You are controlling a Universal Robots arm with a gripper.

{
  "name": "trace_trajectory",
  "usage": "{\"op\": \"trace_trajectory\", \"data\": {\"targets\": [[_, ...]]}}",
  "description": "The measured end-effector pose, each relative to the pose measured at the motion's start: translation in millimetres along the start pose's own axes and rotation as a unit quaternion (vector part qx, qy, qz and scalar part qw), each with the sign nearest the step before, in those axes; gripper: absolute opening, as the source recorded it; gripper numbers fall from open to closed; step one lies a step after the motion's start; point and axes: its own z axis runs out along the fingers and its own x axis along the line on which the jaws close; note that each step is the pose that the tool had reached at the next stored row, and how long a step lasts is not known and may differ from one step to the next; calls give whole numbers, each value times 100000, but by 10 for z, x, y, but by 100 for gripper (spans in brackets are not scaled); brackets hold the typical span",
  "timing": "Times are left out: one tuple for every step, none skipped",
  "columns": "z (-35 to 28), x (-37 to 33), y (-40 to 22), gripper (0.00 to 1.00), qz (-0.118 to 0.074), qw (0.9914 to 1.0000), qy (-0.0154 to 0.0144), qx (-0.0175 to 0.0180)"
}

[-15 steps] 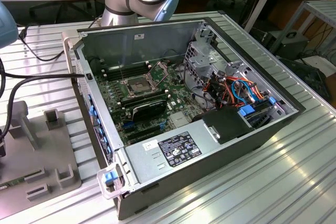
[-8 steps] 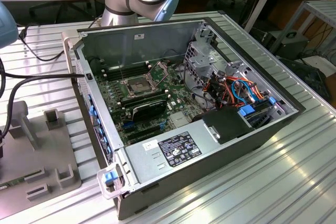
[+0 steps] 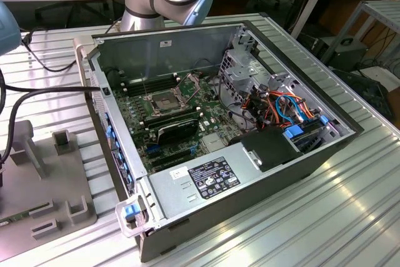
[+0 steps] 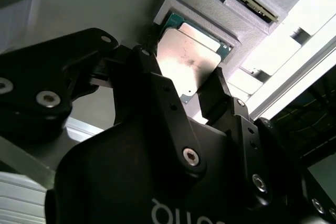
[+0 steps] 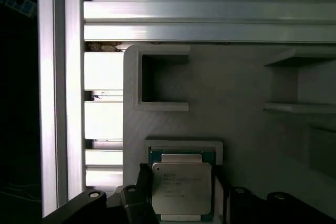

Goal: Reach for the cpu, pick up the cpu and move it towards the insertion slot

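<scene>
cpu (image 5: 181,186) in grey holder (image 5: 236,82), end effector (image 4: 181,72) astride it, cannot tell whether clamped.

The cpu (image 5: 181,190), a flat square chip with a silvery-grey lid over a green edge, lies face-up in the square recess of a grey holder (image 5: 236,103). The insertion slot (image 3: 161,99) sits inside the open computer case (image 3: 164,51), its dark centre exposed and its retention plate (image 3: 189,83) tilted up.

An open computer case (image 3: 169,45) lies mid-frame in the exterior view on a ribbed metal surface (image 3: 337,217) — its labelled power supply (image 3: 187,182) toward the lower edge, orange and blue cables (image 3: 284,105) at right. A grey moulded fixture (image 3: 62,182) sits lower left.
</scene>
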Motion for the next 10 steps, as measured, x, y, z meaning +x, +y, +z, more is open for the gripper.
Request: {"op": "trace_trajectory", "data": {"targets": [[-13,0,0,55,0,100000,-1,0],[-36,0,-1,55,-2,100000,2,1],[-59,-1,-2,55,-6,100000,12,1],[-81,-1,-2,55,-1,100000,19,1],[-99,-2,-2,55,0,100000,27,0],[-116,-2,-3,55,-2,100000,30,-1],[-143,-2,-3,55,-2,100000,36,1],[-159,-2,-4,55,-3,100000,41,0],[-170,-2,-4,55,-5,100000,43,2],[-171,-2,-4,55,-3,100000,35,-5]]}}
